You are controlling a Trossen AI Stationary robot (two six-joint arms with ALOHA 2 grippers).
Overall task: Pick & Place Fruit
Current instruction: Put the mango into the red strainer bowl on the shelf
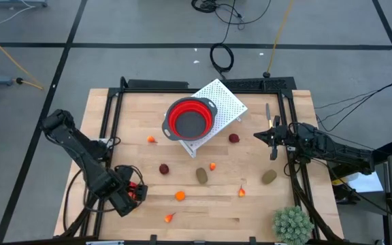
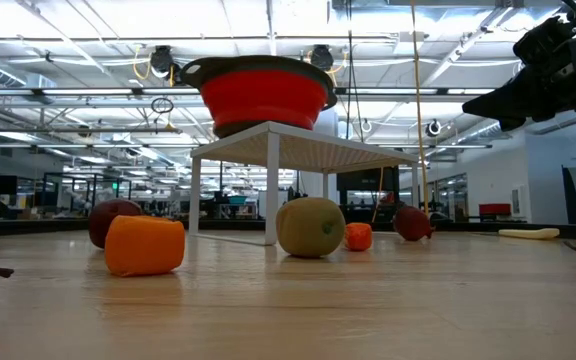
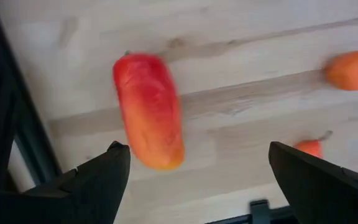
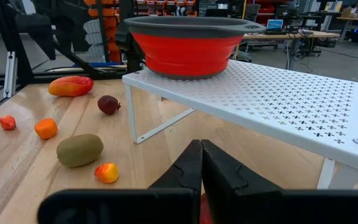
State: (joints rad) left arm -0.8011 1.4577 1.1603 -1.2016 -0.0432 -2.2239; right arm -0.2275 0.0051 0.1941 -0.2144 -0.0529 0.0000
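I see a pale planked wooden bench (image 1: pixel 250 211) with a smooth, faintly sheened grain. The white perforated metal stand (image 4: pixel 278 102) looks matt-painted. On it, the round red bowl with grey rim (image 4: pixel 188 43) reads as soft matt plastic. The long red-orange fruit piece (image 3: pixel 149 109) looks smooth and glossy; the brown-green oval (image 2: pixel 310 227) is dull.

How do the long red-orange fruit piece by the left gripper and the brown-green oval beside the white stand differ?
The long red-orange piece is elongated and bright; the brown-green oval is stubbier and dull. The piece lies at the table's left edge, before the open left gripper; the oval sits mid-table. Both rest on the table, ungrasped.
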